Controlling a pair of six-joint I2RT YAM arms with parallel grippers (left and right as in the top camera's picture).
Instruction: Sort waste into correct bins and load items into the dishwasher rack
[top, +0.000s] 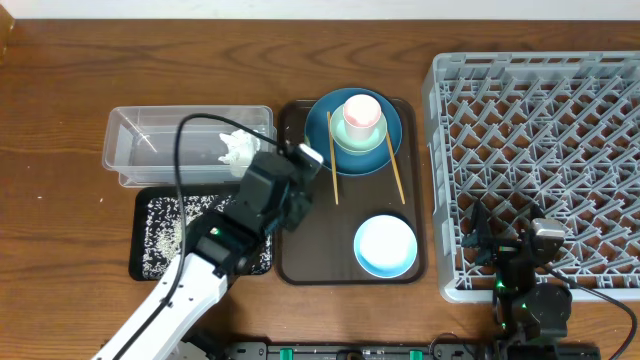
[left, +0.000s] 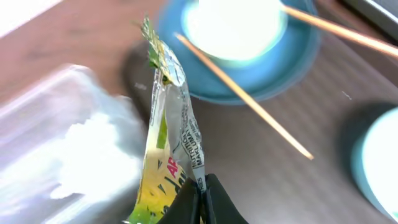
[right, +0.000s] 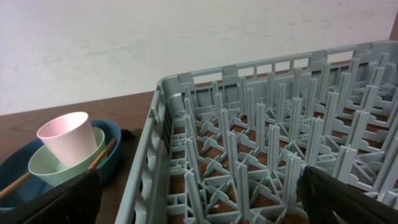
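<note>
My left gripper (left: 202, 202) is shut on the lower edge of the yellow-green snack wrapper (left: 165, 137) and holds it upright above the left rim of the brown tray; in the overhead view the gripper (top: 300, 165) is beside the clear tub (top: 190, 145). The crumpled white napkin (top: 237, 150) lies in that tub. The black bin (top: 170, 235) holds rice grains. The dark-blue plate (top: 352, 132) carries the pale-green bowl (right: 43, 168) and pink cup (top: 361, 112). Two chopsticks (top: 332, 170) (top: 396, 175) lie across it. My right gripper (right: 199, 199) is open and empty over the grey rack (top: 540, 150).
The brown serving tray (top: 345, 275) sits between the bins and the rack. The white and light-blue bowl (top: 385, 245) stands at its front right. My left arm crosses over the black bin. Bare wood lies to the far left.
</note>
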